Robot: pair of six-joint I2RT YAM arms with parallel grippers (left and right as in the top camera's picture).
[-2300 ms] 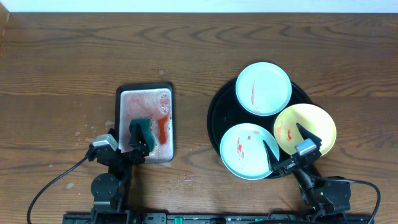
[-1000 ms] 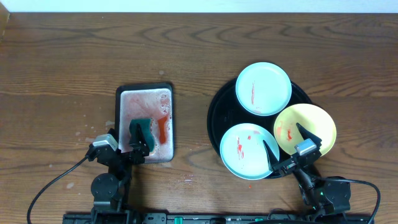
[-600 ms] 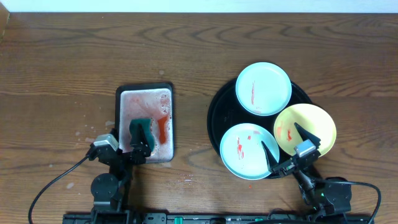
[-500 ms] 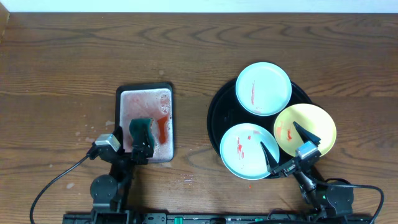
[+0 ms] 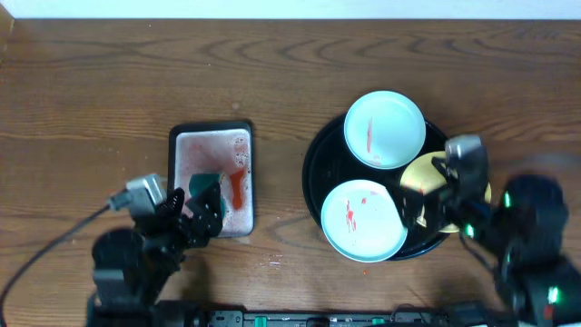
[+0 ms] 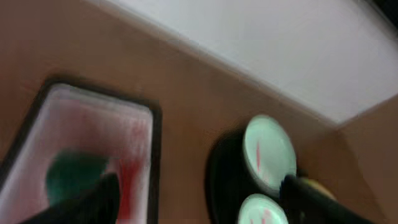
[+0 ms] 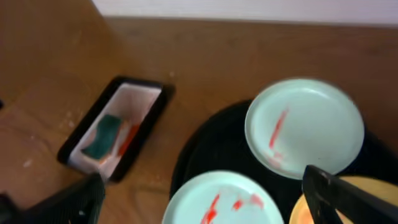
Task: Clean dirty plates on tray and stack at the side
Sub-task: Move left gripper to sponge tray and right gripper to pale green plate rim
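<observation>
The round black tray (image 5: 313, 173) holds three plates. The back pale blue plate (image 5: 385, 128) and the front pale blue plate (image 5: 364, 220) have red smears. The pale yellow plate (image 5: 419, 173) is partly hidden by my right arm. My right gripper (image 5: 425, 202) is open and empty, hanging above the yellow plate's left edge. In the right wrist view its fingers (image 7: 205, 202) straddle the front plate (image 7: 217, 199). My left gripper (image 5: 192, 218) is open and empty, above the near end of the rectangular tray (image 5: 174, 173). The left wrist view is blurred.
A green sponge (image 5: 207, 186) lies in the rectangular tray, beside a red smear. The sponge also shows in the right wrist view (image 7: 102, 137) and in the left wrist view (image 6: 71, 177). Brown tabletop (image 5: 272, 82) surrounds both trays.
Both arms have risen from their low rest poses. The right arm has swung up over the yellow plate. The left arm has lifted near the sponge. Plates and sponge have not moved.
</observation>
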